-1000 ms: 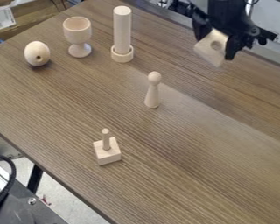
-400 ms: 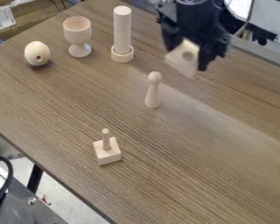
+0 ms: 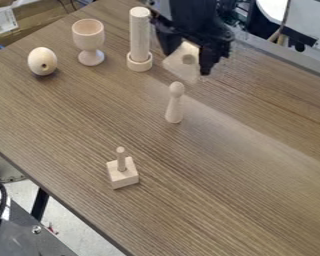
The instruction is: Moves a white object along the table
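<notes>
At the top of the camera view, right of centre, the black gripper (image 3: 185, 59) hangs over the table, shut on a pale, whitish block (image 3: 181, 64) with a round hole in its face. The block is held tilted, with its lower corner pointing down between the fingers. It is just right of the tall cylinder and, in the view, above the peg figure. The brown wooden table (image 3: 229, 185) lies beneath.
Around it stand a tall cylinder in a ring base (image 3: 140, 37), a goblet (image 3: 89, 40), an egg with a hole (image 3: 42, 61), a peg figure (image 3: 175, 104) and a square base with a peg (image 3: 122, 175). A cable lies off the table's lower left edge.
Gripper and block have moved left across the view from the upper right, coming near the tall cylinder. The block has stayed in the gripper, and the standing wooden pieces have kept their places.
</notes>
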You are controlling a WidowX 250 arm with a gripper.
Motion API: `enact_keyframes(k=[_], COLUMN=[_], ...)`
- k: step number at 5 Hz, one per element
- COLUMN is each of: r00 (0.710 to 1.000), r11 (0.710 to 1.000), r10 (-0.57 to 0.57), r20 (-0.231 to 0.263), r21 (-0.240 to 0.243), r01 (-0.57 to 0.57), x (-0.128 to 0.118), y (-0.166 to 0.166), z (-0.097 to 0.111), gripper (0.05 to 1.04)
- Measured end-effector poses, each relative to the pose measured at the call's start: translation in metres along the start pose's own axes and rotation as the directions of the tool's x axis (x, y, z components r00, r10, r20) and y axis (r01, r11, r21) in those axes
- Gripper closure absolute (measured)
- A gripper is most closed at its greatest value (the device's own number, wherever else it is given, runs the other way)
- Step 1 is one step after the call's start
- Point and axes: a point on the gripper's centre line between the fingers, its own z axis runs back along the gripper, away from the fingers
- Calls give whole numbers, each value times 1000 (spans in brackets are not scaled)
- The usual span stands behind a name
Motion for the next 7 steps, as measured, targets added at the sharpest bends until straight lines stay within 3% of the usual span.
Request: enact_keyframes(k=[3, 7], r00=[999, 998], r11=[999, 1000], r10=[2, 15], r20=[-48, -55], r21=[-35, -26], r01=[-3, -17], x=[-4, -5], y=[1, 6], z=[-24, -25], gripper=[283, 283])
